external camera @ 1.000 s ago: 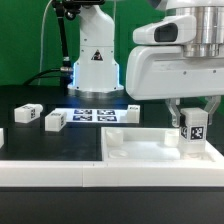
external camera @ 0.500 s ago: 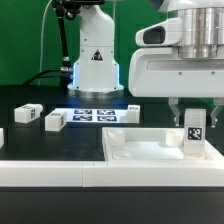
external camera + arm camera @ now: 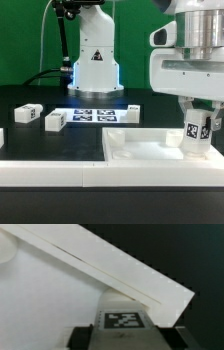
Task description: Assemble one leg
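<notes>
My gripper (image 3: 196,120) is shut on the leg (image 3: 196,134), a small white upright block with a black-and-white tag, slightly tilted. It holds the leg at the near right corner of the wide white tray-like piece (image 3: 150,152), low over its inside. In the wrist view the leg (image 3: 125,325) sits between my two dark fingers (image 3: 82,336), with the tray piece's raised rim (image 3: 120,272) running diagonally beyond it. Whether the leg's foot touches the tray is hidden.
Two more small tagged white blocks (image 3: 26,113) (image 3: 55,121) lie on the black table at the exterior view's left. The marker board (image 3: 98,114) lies in front of the robot base (image 3: 95,60). A white ledge (image 3: 50,165) runs along the front.
My gripper and the leg have shifted toward the exterior view's right, and the leg now tilts a little.
</notes>
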Controlling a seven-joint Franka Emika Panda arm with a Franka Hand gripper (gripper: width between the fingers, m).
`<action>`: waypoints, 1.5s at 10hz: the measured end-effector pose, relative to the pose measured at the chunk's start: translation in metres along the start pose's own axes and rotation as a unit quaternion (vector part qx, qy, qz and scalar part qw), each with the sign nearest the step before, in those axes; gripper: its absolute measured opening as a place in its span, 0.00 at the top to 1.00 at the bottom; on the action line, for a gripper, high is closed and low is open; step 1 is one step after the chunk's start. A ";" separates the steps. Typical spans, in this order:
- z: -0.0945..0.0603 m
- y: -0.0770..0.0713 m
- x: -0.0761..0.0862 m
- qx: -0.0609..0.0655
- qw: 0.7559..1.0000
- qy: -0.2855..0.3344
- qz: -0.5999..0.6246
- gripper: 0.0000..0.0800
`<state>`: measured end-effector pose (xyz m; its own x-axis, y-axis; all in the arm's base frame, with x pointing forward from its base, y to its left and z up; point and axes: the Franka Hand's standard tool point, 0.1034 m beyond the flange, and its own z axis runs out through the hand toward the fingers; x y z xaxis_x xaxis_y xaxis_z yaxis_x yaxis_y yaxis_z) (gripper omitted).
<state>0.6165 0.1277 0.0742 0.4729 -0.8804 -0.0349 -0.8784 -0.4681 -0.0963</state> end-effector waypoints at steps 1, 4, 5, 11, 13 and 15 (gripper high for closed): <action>0.000 -0.001 -0.002 0.001 0.999 -0.003 0.042 0.64; 0.000 0.002 0.004 0.000 0.998 -0.003 -0.069 0.37; 0.000 0.003 0.007 0.000 0.992 -0.003 -0.127 0.22; 0.000 0.004 0.009 -0.043 0.893 -0.013 -0.448 0.19; -0.003 0.001 0.010 -0.056 0.860 -0.014 -0.507 0.19; -0.004 0.000 0.012 -0.053 0.838 -0.014 -0.543 0.19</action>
<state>0.6223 0.1170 0.0776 0.9975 0.0700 -0.0075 0.0700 -0.9975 0.0026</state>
